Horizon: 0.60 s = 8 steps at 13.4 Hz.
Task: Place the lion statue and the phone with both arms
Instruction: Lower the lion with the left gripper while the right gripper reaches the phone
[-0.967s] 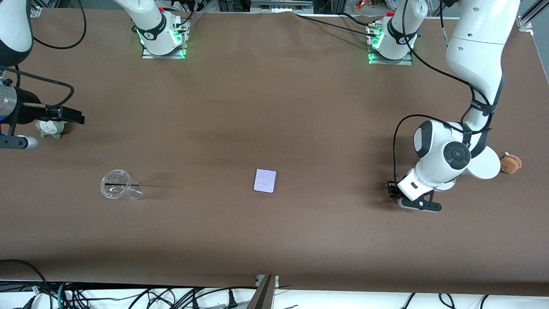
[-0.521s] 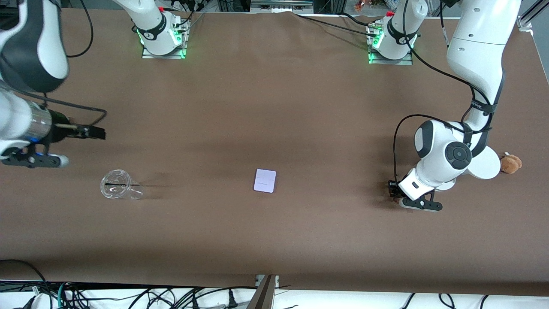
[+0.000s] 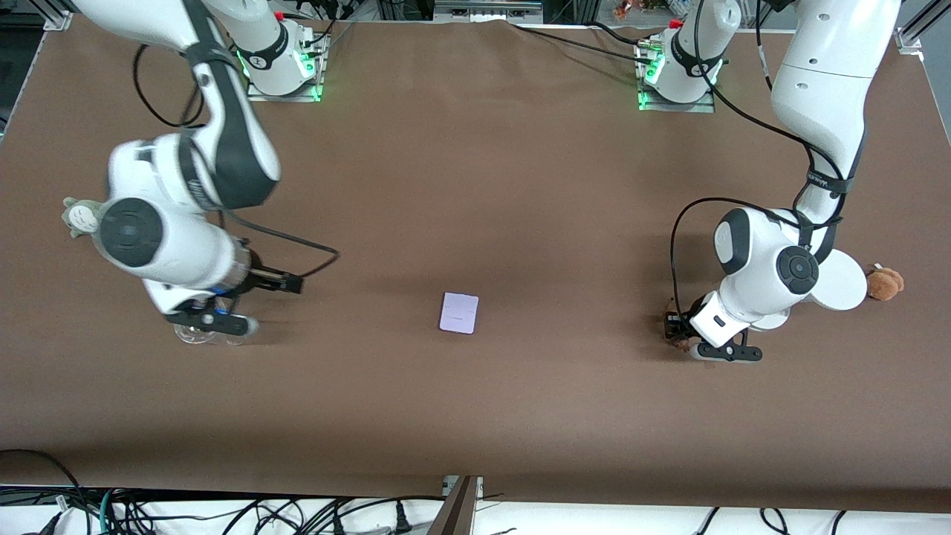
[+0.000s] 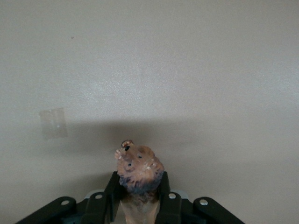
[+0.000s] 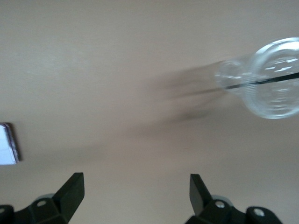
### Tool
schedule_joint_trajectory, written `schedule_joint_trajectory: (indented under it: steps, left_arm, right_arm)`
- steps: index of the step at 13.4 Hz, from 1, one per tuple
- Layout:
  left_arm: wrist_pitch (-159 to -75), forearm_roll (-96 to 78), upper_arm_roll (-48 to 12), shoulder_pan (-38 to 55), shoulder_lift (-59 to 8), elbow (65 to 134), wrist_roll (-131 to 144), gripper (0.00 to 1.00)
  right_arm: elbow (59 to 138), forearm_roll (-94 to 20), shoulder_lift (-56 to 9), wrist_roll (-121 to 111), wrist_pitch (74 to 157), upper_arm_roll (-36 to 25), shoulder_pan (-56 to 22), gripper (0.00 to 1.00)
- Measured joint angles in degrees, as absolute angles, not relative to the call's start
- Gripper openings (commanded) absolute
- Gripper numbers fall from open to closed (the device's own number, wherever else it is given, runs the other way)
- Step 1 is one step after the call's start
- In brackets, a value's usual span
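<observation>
On the brown bench (image 3: 475, 416) lay the phone (image 3: 459, 312), a small flat lavender-white slab with rounded corners, flat and untouched about midway between the two arms.

About level with the phone, toward the left arm's end, our left gripper (image 3: 680, 327) sat low over the bench with its jaws pinching the lion statue (image 4: 138, 169), a tiny orange-brown figurine with a darker mane. At about the same depth toward the right arm's end, our right gripper (image 3: 286, 282) hung just beside and over a clear plastic cup (image 3: 200, 331), its jaws spread wide and holding nothing.

Farther off, a white round disc stand (image 3: 843, 281) and a fluffy brown plush toy (image 3: 885, 282) sat beside the left arm, and a grey-green plush toy (image 3: 76, 215) sat at the right arm's end.

We judged two risks. The right arm's wrist was still well above the cup, but a careless descent toward the phone could tip it. The lion was pinched across a narrow body, so it could twist or slip as it was carried.

The front view hid the lion almost wholly under the left wrist; only the left wrist view showed it clamped. The right wrist view showed the spread jaws, with the phone (image 5: 8, 143) at its edge.
</observation>
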<state>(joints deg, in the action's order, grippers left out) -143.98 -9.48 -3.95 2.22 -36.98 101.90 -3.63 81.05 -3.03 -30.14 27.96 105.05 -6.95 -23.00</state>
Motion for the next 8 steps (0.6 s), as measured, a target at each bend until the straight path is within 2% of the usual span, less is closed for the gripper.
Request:
schedule_joint_trajectory:
  steps: [1, 2, 3, 8]
  left_arm:
    - [-144.0, -9.5, -4.0, 2.2, -37.0, 101.9, -3.8, 0.7]
    - [-144.0, -9.5, -4.0, 2.2, -37.0, 101.9, -4.0, 0.93]
    - [-143.9, -9.5, -4.1, 2.2, -37.0, 102.0, -4.2, 1.0]
    - [-140.6, -9.5, -4.2, 2.1, -36.4, 102.0, -4.8, 1.0]
  right_arm:
    - [81.1, -3.0, -31.4, 31.1, 107.0, -6.9, -24.6, 1.0]
    - [81.1, -3.0, -32.6, 34.1, 109.0, -6.9, -26.2, 1.0]
    - [81.1, -3.0, -34.0, 36.9, 111.2, -6.9, -27.8, 1.0]
    - [81.1, -3.0, -41.1, 48.7, 123.8, -6.8, -35.0, 1.0]
